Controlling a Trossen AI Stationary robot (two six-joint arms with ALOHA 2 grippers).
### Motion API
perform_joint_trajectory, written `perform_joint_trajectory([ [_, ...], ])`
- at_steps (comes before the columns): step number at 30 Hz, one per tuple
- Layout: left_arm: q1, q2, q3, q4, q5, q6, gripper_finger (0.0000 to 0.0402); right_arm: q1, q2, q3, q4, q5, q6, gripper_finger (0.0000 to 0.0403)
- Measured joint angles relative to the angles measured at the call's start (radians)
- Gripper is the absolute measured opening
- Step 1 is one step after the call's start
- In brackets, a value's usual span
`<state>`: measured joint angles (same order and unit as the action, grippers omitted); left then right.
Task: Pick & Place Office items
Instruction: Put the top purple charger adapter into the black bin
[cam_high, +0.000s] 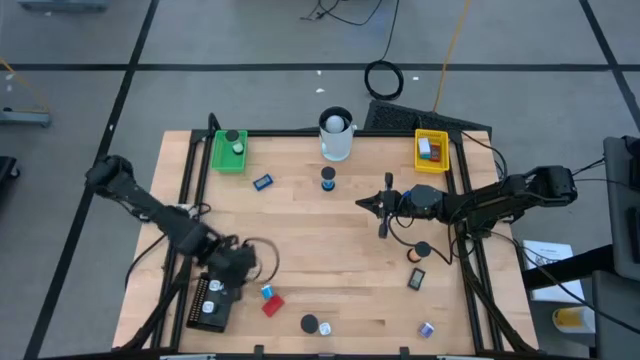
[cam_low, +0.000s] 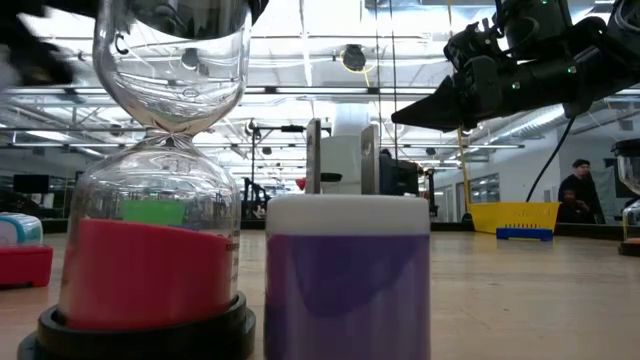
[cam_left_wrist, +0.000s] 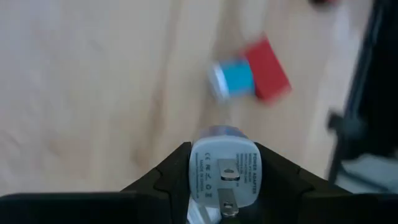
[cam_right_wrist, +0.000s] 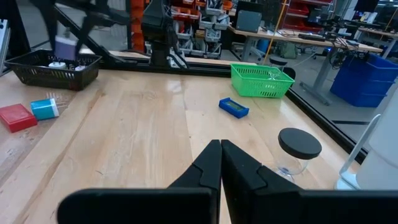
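Wooden tabletop, seen from above, with my two dark arms reaching over it. My left gripper (cam_left_wrist: 222, 186) sits near the table's front left corner, just beside a black tray (cam_high: 208, 303). Its fingers are partly closed around a white power adapter (cam_left_wrist: 225, 171), held between the fingertips with its metal prongs and printed label facing my wrist camera. Just past it on the wood lie a small blue-and-white roll (cam_left_wrist: 231, 79) and a red block (cam_left_wrist: 267, 60), touching each other.

My right gripper (cam_right_wrist: 220, 160) hangs above the middle of the table, right of centre, fingers pressed fully together and holding nothing. Near it stands a black-capped sand timer (cam_right_wrist: 298, 151), and farther off a flat blue piece (cam_right_wrist: 234, 107) lies near a green tray (cam_right_wrist: 262, 79) at the back left. A yellow tray (cam_high: 432, 151) sits at the back right with a small white-and-blue item inside, and a tall white cup (cam_high: 336, 135) stands between the two trays.

More small items are scattered along the front edge: a black round cap (cam_high: 310, 324), a small purple-and-white piece (cam_high: 426, 328), and a dark flat item (cam_high: 416, 279) on the right.
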<state>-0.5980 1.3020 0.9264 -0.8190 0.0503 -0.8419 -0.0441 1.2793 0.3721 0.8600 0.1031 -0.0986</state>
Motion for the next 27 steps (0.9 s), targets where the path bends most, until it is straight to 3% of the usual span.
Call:
perform_joint_trajectory([
  [6, -0.219, 0.001, 0.000, -0.049, 0.005, -0.188, 0.0145, 0.000, 0.000, 0.000, 0.000, 0.000, 0.000, 0.0000],
  [12, -0.372, 0.011, 0.000, -0.048, -0.126, -0.350, 0.0146, 0.000, 0.000, 0.000, 0.000, 0.000, 0.000, 0.0000],
  [19, -0.414, 0.122, 0.000, -0.045, -0.181, -0.349, 0.0147, 0.000, 0.000, 0.000, 0.000, 0.000, 0.003, 0.0000],
  [27, -0.452, 0.224, 0.000, -0.006, -0.082, -0.373, 0.0147, 0.000, 0.000, 0.000, -0.001, 0.000, 0.004, 0.0000],
])
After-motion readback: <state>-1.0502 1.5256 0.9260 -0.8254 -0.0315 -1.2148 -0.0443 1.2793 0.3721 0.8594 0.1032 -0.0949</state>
